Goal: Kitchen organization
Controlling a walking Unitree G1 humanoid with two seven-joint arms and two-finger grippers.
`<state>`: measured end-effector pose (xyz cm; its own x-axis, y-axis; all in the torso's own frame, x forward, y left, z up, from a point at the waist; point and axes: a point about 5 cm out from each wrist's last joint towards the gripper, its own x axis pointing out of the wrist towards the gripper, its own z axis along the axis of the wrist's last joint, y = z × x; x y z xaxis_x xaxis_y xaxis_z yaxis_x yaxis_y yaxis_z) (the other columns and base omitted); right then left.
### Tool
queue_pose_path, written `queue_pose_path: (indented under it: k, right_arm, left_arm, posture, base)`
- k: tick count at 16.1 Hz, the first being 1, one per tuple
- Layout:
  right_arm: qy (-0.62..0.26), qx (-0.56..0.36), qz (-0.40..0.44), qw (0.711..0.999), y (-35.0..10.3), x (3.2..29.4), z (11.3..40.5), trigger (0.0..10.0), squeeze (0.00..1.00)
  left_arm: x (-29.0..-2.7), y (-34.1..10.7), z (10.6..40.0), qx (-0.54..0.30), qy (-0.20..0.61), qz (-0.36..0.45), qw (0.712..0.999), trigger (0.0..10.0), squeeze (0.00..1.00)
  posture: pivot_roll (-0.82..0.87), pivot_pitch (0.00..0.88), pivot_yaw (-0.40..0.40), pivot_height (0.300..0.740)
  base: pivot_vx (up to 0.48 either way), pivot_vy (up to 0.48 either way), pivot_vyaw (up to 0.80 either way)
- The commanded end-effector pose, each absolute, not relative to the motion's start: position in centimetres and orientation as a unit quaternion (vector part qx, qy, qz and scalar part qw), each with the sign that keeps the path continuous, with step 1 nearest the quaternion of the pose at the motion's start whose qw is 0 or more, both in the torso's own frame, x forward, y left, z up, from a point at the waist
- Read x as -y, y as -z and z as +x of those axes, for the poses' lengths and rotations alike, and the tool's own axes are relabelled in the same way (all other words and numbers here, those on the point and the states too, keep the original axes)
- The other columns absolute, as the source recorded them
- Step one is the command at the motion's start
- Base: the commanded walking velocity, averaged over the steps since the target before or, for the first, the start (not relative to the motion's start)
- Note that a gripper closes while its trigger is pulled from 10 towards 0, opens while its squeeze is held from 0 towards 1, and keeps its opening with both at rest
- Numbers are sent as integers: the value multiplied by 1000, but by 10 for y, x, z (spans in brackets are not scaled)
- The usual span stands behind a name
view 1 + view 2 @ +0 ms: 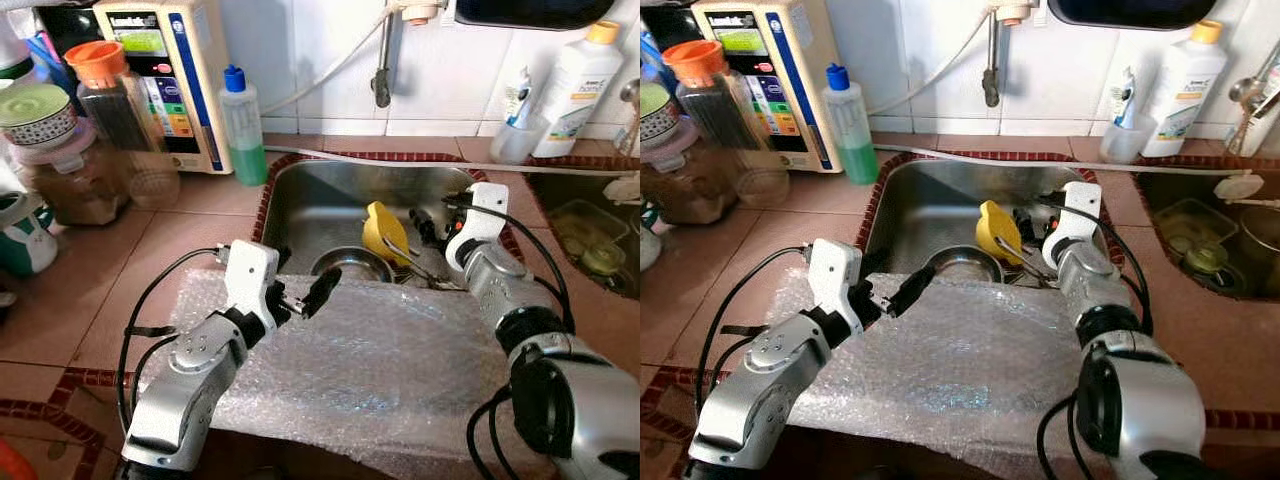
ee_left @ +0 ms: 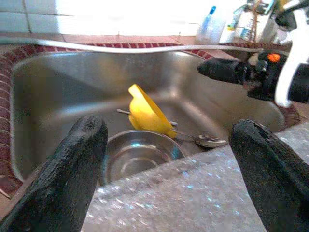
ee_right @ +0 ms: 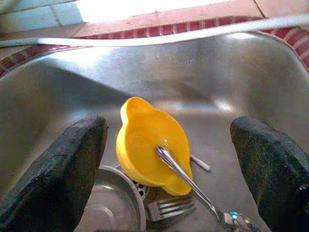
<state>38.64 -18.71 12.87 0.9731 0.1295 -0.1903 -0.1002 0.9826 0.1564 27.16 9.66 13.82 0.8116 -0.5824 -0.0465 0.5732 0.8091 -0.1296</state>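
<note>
Steel sink (image 1: 300, 205) holding a yellow cup (image 3: 152, 145) tipped on its side, leaning against a small metal bowl (image 1: 350, 265), with a spoon (image 3: 186, 181) lying across its mouth and a fork (image 3: 169, 209) beside. Right claw (image 3: 171, 164) spread wide above and to the right of the cup; left claw (image 1: 305, 297) likewise open over the bubble wrap (image 1: 390, 360) on the tabletop. Best moved left over the cup and lowered straight down, straddling the cup's rim clear of the spoon, then closed gently to avoid skidding on wet plastic.
</note>
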Motion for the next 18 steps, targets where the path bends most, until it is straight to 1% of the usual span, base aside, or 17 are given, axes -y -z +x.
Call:
queue_pose_path:
  k: [1,3,5,7,8,10,12,13,15,16,17,18]
  right_arm:
    - [-71,-100,58,991,-127,183,385,10000,0]
    - [-68,-81,38,994,-119,180,377,10000,0]
    - [-53,-52,23,997,-121,180,371,10000,0]
    - [-26,9,6,1000,-131,178,355,10000,0]
    - [-22,25,2,999,-134,176,349,10000,0]
    - [-20,68,-30,997,-145,167,333,10000,0]
    - [-15,106,-36,994,-160,161,317,10000,0]
    - [-13,118,-39,992,-167,158,309,10000,0]
    - [-9,120,-33,992,-170,156,303,10000,0]
    - [-7,125,-28,992,-175,155,298,10000,0]
    - [-6,123,-31,992,-176,155,295,10000,0]
    - [-10,111,-36,993,-174,154,291,10000,0]
  left_arm:
    - [-97,-141,275,-32,295,-49,954,10000,0]
    - [-99,-144,284,-13,247,-43,968,10000,0]
    - [-101,-147,289,-1,228,-52,972,10000,0]
    - [-106,-151,298,21,181,-58,982,10000,0]
    - [-108,-153,300,32,170,-50,984,10000,0]
    - [-114,-153,304,33,132,-34,990,10000,0]
    - [-121,-152,304,42,105,13,994,10000,0]
    - [-127,-149,304,35,83,28,996,10000,0]
    - [-129,-148,304,42,82,35,995,10000,0]
    - [-131,-150,304,65,89,25,994,10000,0]
    - [-133,-148,304,50,77,15,996,10000,0]
    - [-129,-152,302,54,78,19,995,10000,0]
  posture:
    - [168,23,59,740]
    - [140,25,57,740]
    - [113,21,55,740]
    - [71,12,59,740]
    - [55,8,62,740]
    - [33,3,68,740]
    - [7,5,83,740]
    - [2,3,86,740]
    - [-10,0,91,740]
    - [-14,0,91,740]
    - [-16,0,88,740]
    - [-14,0,82,740]
  base:
    - [0,0,0]
    - [0,0,0]
    - [0,0,0]
    - [0,0,0]
    - [0,0,0]
    - [0,0,0]
    - [0,0,0]
    - [0,0,0]
    - [0,0,0]
    - [0,0,0]
    - [0,0,0]
    - [0,0,0]
